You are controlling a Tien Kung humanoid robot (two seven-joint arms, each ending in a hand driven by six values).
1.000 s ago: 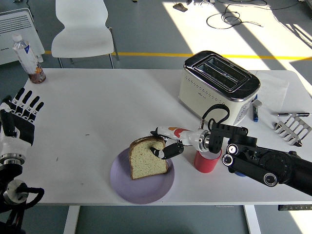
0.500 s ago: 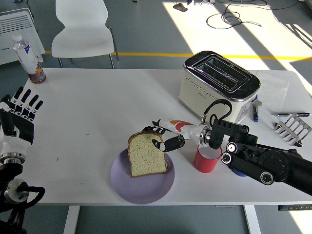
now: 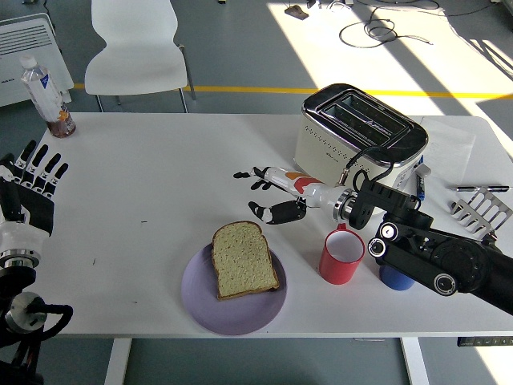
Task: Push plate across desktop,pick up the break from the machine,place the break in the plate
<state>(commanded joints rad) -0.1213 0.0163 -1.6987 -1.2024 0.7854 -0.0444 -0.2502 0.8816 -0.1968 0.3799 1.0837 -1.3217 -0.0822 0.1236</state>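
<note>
A slice of bread (image 3: 244,260) lies flat on the purple plate (image 3: 202,302) near the table's front edge. My right hand (image 3: 268,192) is open and empty, with fingers spread, above the table just behind the bread and apart from it. The cream and chrome toaster (image 3: 362,141) stands at the back right, its slots empty. My left hand (image 3: 34,178) rests open at the left edge of the table.
A red mug (image 3: 343,257) and a blue cup (image 3: 394,277) stand right of the plate, under my right forearm. A water bottle (image 3: 42,87) stands at the far left corner. A metal rack (image 3: 481,213) lies at the right.
My right hand has let go of the bread, which now lies flat on the plate. The hand has opened and drawn back up toward the toaster.
</note>
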